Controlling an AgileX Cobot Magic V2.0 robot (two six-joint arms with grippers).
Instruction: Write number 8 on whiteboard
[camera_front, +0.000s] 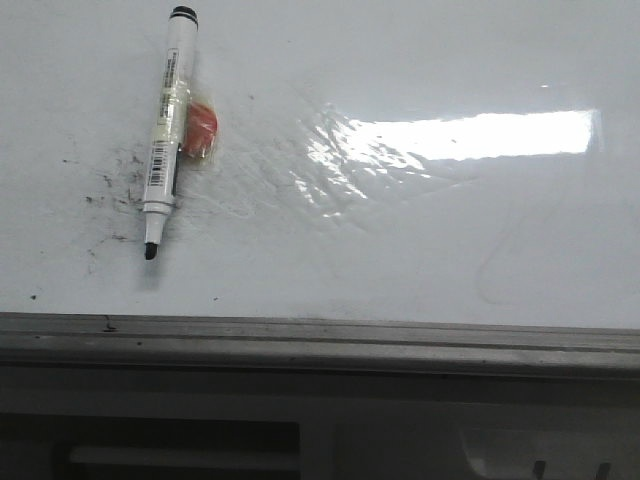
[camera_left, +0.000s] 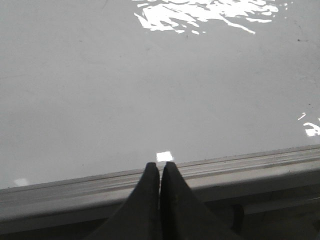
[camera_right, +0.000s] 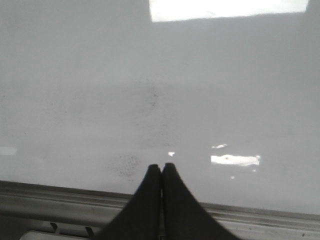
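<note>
The board (camera_front: 420, 240) is glossy white, with a bright glare patch right of centre, faint wipe scratches beside it, and a grey metal frame (camera_front: 320, 340) running along its near edge. No 8 is drawn anywhere in view; the writing has not begun. Black ink specks (camera_front: 115, 185) are scattered on the left side of the board.

The marker (camera_front: 166, 130) lies flat on the left part of the board, well apart from both arms. It is a slim white barrel with printed labels and a barcode, a black end at the far side, and its dark nib (camera_front: 151, 250) bare and pointing toward the frame. A small orange-red piece (camera_front: 201, 128) sits against the barrel's right side, apparently under clear tape; what it is cannot be told.

The left gripper (camera_left: 160, 167) is pressed together and holds nothing, its dark tapered fingertips over the frame edge. The right gripper (camera_right: 161, 167) is likewise pressed together and empty, hanging near the frame.

Judgement: the step in hand is picking up the marker. The left arm is nearer, so it should spread its fingers and pinch the barrel across its width, probably at the taped middle section for firm purchase. It should keep clear of the nib, then write on the cleaner central area.
</note>
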